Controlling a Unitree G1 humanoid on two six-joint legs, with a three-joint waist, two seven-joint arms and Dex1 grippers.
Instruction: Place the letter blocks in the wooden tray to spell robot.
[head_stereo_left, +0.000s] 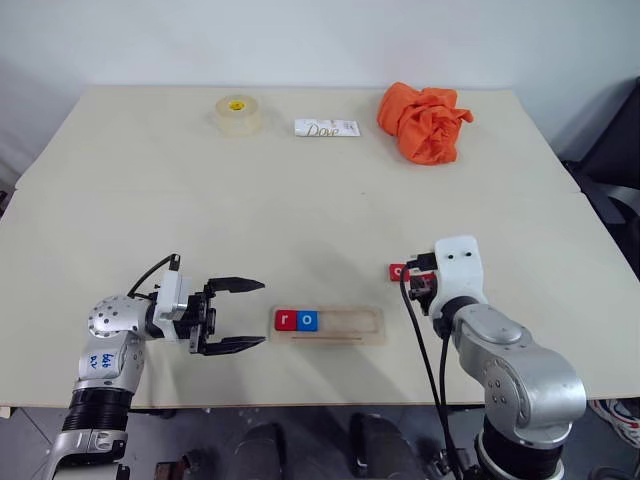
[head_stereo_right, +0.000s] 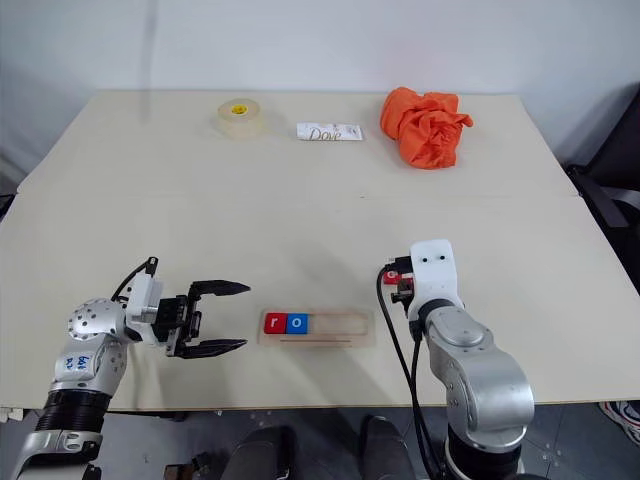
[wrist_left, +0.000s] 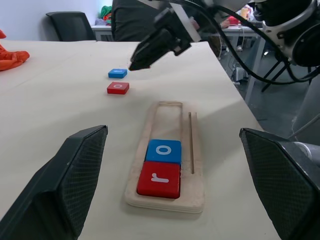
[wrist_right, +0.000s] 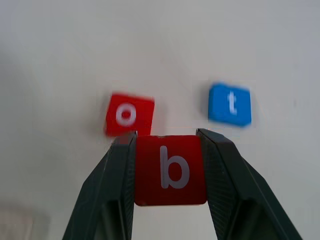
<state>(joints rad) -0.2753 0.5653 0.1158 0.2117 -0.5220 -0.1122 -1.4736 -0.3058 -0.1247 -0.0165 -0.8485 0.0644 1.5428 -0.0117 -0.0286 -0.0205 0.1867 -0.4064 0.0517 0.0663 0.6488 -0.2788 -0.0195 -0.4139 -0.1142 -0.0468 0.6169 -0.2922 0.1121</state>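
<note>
The wooden tray (head_stereo_left: 350, 327) lies near the table's front edge. A red r block (head_stereo_left: 286, 320) and a blue o block (head_stereo_left: 307, 320) sit side by side at its left end. My left gripper (head_stereo_left: 243, 316) stands open just left of the tray, level and pointing at it, with nothing between its fingers. My right gripper (wrist_right: 166, 136) is right of the tray, shut on a red b block (wrist_right: 170, 170) held above the table. Beyond it on the table lie a red o block (wrist_right: 129, 115) and a blue t block (wrist_right: 230, 104), a little apart.
At the back of the table are a roll of clear tape (head_stereo_left: 238, 114), a white Dove packet (head_stereo_left: 326, 128) and a crumpled orange cloth (head_stereo_left: 425, 122). A dark chair (head_stereo_left: 615, 160) stands off the table's right side.
</note>
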